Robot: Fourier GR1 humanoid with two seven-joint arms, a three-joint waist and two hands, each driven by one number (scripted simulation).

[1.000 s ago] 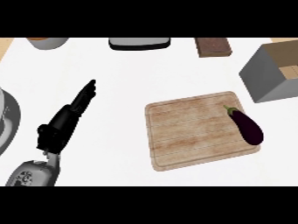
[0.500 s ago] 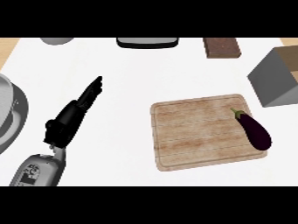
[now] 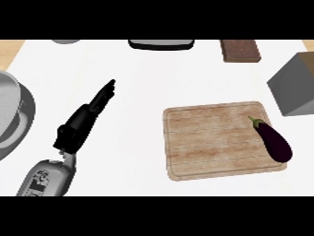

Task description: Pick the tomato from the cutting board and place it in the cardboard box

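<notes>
L hand [image 3: 78, 128] low at the view's left, fingers straight & together, holding nothing. Cutting board [image 3: 207, 138] to its right w/ an eggplant [image 3: 273, 142] on its right edge, no tomato seen. Cardboard box [image 3: 300, 85] beyond, far right.

cardboard box [image 3: 307, 83] cut by right edge; grey pan [image 3: 3, 117] cut by left edge.
</notes>
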